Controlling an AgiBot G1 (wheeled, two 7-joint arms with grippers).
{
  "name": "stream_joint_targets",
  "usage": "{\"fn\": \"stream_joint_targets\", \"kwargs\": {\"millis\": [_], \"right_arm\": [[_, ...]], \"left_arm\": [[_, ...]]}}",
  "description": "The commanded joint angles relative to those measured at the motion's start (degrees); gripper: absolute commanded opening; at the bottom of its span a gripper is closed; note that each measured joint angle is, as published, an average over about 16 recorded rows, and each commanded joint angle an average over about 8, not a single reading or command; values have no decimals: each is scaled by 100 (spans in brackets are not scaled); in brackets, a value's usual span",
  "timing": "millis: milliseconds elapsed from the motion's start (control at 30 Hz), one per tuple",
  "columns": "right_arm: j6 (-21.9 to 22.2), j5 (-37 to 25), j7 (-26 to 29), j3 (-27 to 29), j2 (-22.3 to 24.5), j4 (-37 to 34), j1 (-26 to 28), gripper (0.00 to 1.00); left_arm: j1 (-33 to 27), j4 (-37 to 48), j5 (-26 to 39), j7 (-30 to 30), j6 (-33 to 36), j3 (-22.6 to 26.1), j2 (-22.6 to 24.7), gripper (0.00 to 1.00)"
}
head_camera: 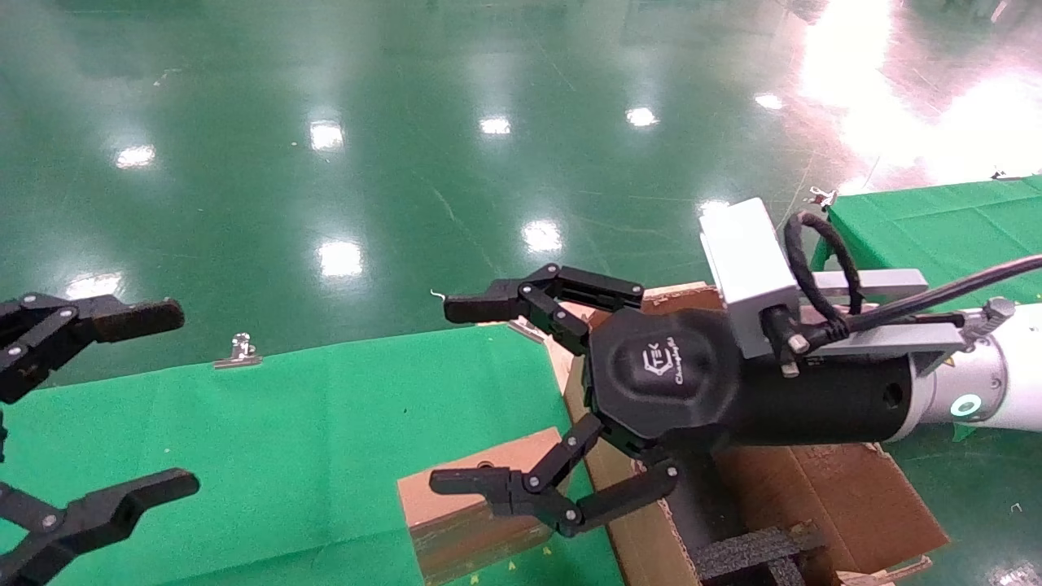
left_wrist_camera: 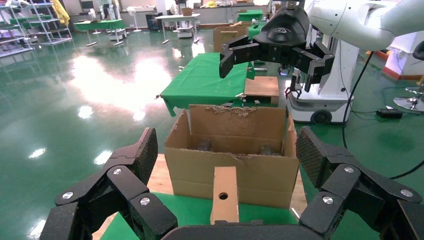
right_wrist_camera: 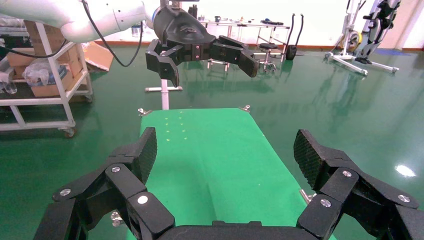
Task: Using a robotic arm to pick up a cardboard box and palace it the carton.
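On the green bench [head_camera: 285, 423] the box [head_camera: 472, 509] lies beside the carton [head_camera: 814, 496], just below the right pincer [head_camera: 456, 395], whose 2 fingers are spread wide with nothing between them. The left pincer [head_camera: 138, 403] hangs wide apart at the bench's left edge.

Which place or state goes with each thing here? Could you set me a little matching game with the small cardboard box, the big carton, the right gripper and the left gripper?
Things:
1. cardboard box
2. carton
3. right gripper
4. left gripper

Places or states:
A. open-topped, with black foam inside
B. at the head view's left edge, fingers spread, holding nothing
C. closed, lying on the green cloth beside the larger one
D. fingers spread, above the small box, on the arm with the glowing green ring

Pairs: 1-C, 2-A, 3-D, 4-B
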Motion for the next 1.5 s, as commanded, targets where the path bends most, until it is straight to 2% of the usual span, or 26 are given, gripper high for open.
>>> {"fn": "stream_joint_targets", "kwargs": {"millis": [33, 400, 667, 867, 1033, 1233, 1500], "right_arm": [[0, 0, 0, 0, 0, 0, 0, 100], [0, 0, 0, 0, 0, 0, 0, 100], [0, 0, 0, 0, 0, 0, 0, 100], [-4, -14, -10, -4, -4, -12, 1, 100], [-61, -380, -47, -156, -32, -96, 188, 100], [-266, -1479, -23, -685, -252, -414, 852, 100], [-483, -2956, -210, -1677, -964, -1227, 1947, 100]], "left_arm": [[0, 0, 0, 0, 0, 0, 0, 100], [0, 0, 0, 0, 0, 0, 0, 98], [0, 0, 0, 0, 0, 0, 0, 1], [0, 0, 0, 0, 0, 0, 0, 0], [0, 0, 0, 0, 0, 0, 0, 0], [0, 0, 0, 0, 0, 0, 0, 0], [0, 0, 0, 0, 0, 0, 0, 0]]}}
